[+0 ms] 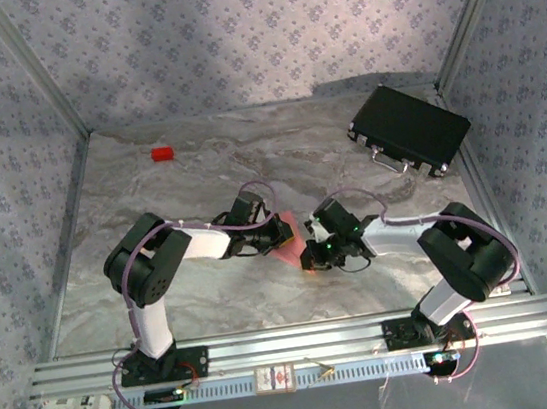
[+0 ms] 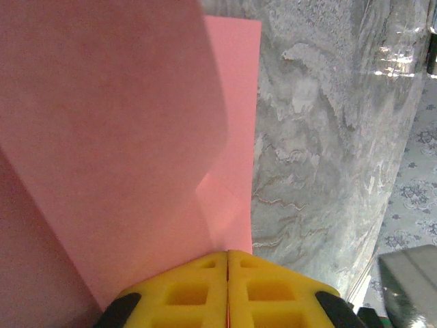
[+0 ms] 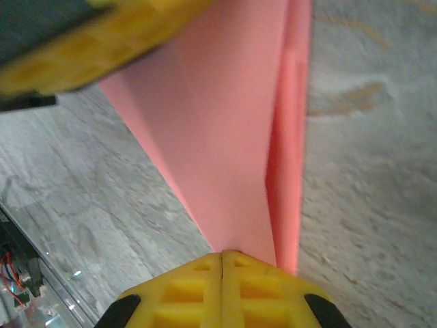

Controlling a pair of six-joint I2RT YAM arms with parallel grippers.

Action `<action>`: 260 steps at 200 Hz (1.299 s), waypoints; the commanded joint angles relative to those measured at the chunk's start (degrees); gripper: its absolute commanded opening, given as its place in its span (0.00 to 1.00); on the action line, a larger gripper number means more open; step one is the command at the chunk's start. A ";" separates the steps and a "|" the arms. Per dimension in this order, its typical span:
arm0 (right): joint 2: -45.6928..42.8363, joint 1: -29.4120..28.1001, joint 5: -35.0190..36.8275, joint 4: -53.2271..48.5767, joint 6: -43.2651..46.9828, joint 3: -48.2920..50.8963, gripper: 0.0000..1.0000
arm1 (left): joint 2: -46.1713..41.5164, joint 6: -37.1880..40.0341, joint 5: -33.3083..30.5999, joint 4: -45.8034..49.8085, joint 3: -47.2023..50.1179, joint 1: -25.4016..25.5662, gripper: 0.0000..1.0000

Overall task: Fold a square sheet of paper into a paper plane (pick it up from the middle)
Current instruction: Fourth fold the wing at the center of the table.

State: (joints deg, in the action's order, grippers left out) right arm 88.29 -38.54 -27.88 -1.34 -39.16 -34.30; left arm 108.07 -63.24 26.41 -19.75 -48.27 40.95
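The salmon-pink square sheet of paper (image 1: 292,246) lies on the marbled table between the two arms, creased into a pointed shape. My left gripper (image 1: 281,232) is shut on one end of it. In the left wrist view its yellow fingers (image 2: 184,294) meet over the paper (image 2: 123,137), which spreads away in overlapping folded layers. My right gripper (image 1: 312,247) is shut on the other end. In the right wrist view the paper (image 3: 225,137) narrows to a point between the pressed jaws (image 3: 222,255), one flap standing on edge. The left arm's yellow fingers (image 3: 89,41) show blurred at the top left.
A small red block (image 1: 162,154) lies at the back left of the table. A black rectangular case (image 1: 408,129) sits at the back right near the wall. Patterned walls close in three sides; an aluminium rail (image 1: 292,343) runs along the near edge.
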 commanded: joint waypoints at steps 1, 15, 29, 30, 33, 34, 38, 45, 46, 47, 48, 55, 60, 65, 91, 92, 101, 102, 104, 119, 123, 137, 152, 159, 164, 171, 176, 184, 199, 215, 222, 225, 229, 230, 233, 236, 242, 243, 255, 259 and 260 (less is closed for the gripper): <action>-1.88 0.89 -0.08 -0.15 -0.85 3.67 0.03 | 3.20 1.10 -2.46 4.44 1.44 0.12 0.08; -2.54 1.62 -1.27 1.32 -1.49 5.75 0.03 | 3.29 1.02 -2.41 4.22 1.60 0.13 0.08; -3.15 2.13 -1.67 2.24 -1.99 7.47 0.03 | 3.37 1.03 -2.41 4.20 1.70 0.12 0.08; -3.18 2.19 -1.75 2.37 -2.03 7.62 0.03 | 3.37 1.02 -2.42 4.19 1.69 0.15 0.08; -3.29 2.30 -2.04 2.74 -2.21 7.91 0.03 | 3.37 1.02 -2.42 4.25 1.69 0.14 0.08; -3.34 2.32 -2.15 2.83 -2.27 7.97 0.03 | 3.37 1.02 -2.42 4.26 1.69 0.16 0.08; -3.57 2.48 -2.50 3.25 -2.34 8.52 0.03 | 3.37 1.08 -2.42 4.20 1.71 0.18 0.08; -3.92 2.67 -3.14 4.04 -2.79 9.32 0.04 | 3.44 1.02 -2.42 4.21 1.69 0.17 0.08; -3.92 2.72 -3.19 4.14 -2.82 9.42 0.03 | 3.45 1.02 -2.42 4.16 1.69 0.18 0.08; -3.96 2.79 -3.34 4.28 -2.84 9.51 0.03 | 3.41 1.02 -2.38 4.17 1.69 0.14 0.08; -3.98 2.83 -3.42 4.35 -2.93 9.60 0.04 | 3.44 1.02 -2.40 4.18 1.65 0.12 0.08; -4.35 2.99 -4.05 5.09 -3.26 10.31 0.04 | 3.54 1.02 -2.42 4.07 1.60 0.10 0.08; -4.68 3.11 -4.35 5.42 -3.44 10.83 0.04 | 3.55 1.00 -2.35 4.04 1.58 0.18 0.08; -4.94 3.32 -4.58 5.71 -3.76 11.25 0.04 | 3.55 0.94 -2.33 4.02 1.48 0.13 0.08; -8.22 4.78 -5.34 6.64 -5.14 12.97 0.04 | 3.53 0.93 -2.39 4.00 1.57 0.13 0.08; -8.31 4.83 -5.39 6.54 -5.19 12.96 0.04 | 3.54 0.93 -2.41 3.97 1.54 0.16 0.08; -10.09 5.06 -5.56 6.12 -5.30 12.65 0.04 | 3.50 0.84 -2.32 3.88 1.60 0.11 0.08; -10.30 5.10 -5.58 6.02 -5.26 12.58 0.04 | 3.48 0.84 -2.33 3.90 1.60 0.15 0.08; -10.68 5.16 -5.62 5.85 -5.24 12.35 0.04 | 3.47 0.91 -2.33 3.83 1.60 0.11 0.08; -12.74 5.26 -5.96 4.41 -4.72 10.30 0.04 | 3.37 0.84 -2.32 3.77 1.69 0.13 0.08; -12.99 5.31 -5.94 4.11 -4.48 9.63 0.04 | 3.37 0.88 -2.33 3.76 1.69 0.18 0.08; -12.50 5.29 -5.89 3.29 -3.90 6.93 0.04 | 3.37 0.88 -2.34 3.71 1.69 0.11 0.08; -10.00 5.17 -5.16 2.69 -3.42 3.97 0.04 | 3.37 0.83 -2.32 3.59 1.60 0.11 0.08; -8.37 5.08 -4.88 2.72 -3.37 2.60 0.04 | 3.37 0.75 -2.38 3.62 1.60 0.14 0.08; -7.11 4.97 -4.74 2.82 -3.27 1.63 0.04 | 3.37 0.75 -2.41 3.60 1.60 0.16 0.08; -5.39 4.77 -4.39 3.23 -3.38 0.38 0.04 | 3.35 0.74 -2.42 3.61 1.65 0.19 0.08; -4.14 4.57 -3.95 3.32 -3.31 -0.49 0.04 | 3.37 0.67 -2.42 3.59 1.67 0.23 0.08; -2.17 4.36 -3.37 2.96 -3.37 -2.10 0.04 | 3.33 0.67 -2.31 3.58 1.60 0.19 0.08; 0.83 4.01 -3.25 3.75 -3.82 -3.96 0.04 | 3.29 0.71 -2.33 3.72 1.62 0.19 0.08; 3.32 3.92 -2.91 5.02 -5.11 -4.88 0.04 | 3.26 0.76 -2.33 3.76 1.65 0.22 0.08; 4.04 3.92 -2.27 4.59 -5.14 -5.24 0.04 | 3.29 0.83 -2.33 3.77 1.57 0.23 0.08; 4.38 3.92 -1.94 4.52 -5.02 -5.23 0.04 | 3.24 0.84 -2.33 3.81 1.55 0.24 0.08; 4.77 4.00 -1.57 4.61 -5.07 -5.16 0.05 | 3.24 0.88 -2.29 3.82 1.52 0.26 0.08; 4.86 4.00 -1.57 4.60 -5.02 -5.16 0.05 | 3.26 0.86 -2.31 3.83 1.51 0.22 0.08; 5.26 4.08 -1.49 4.63 -5.10 -5.13 0.05 | 3.28 0.84 -2.33 3.83 1.57 0.30 0.08; 5.65 4.09 -1.54 4.53 -4.96 -5.12 0.05 | 3.29 0.84 -2.33 3.77 1.53 0.29 0.08; 6.17 4.09 -1.41 3.91 -4.80 -5.23 0.05 | 3.26 0.89 -2.26 3.77 1.56 0.27 0.08; 6.27 4.05 -1.31 3.68 -4.70 -5.24 0.05 | 3.23 0.86 -2.25 3.76 1.54 0.27 0.08; 6.96 4.07 0.32 1.06 -3.97 -4.57 0.04 | 3.16 0.85 -2.24 3.80 1.54 0.27 0.08; 7.14 4.16 0.66 0.66 -3.80 -4.04 0.04 | 3.08 0.84 -2.24 3.76 1.48 0.27 0.08; 7.24 4.17 0.73 0.60 -3.81 -3.85 0.04 | 3.05 0.88 -2.24 3.76 1.50 0.27 0.08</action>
State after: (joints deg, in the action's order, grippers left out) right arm 93.89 -34.28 -30.15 3.62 -43.29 -38.20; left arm 108.47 -63.26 27.03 -20.67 -48.27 41.01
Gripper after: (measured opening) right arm 0.052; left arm 0.080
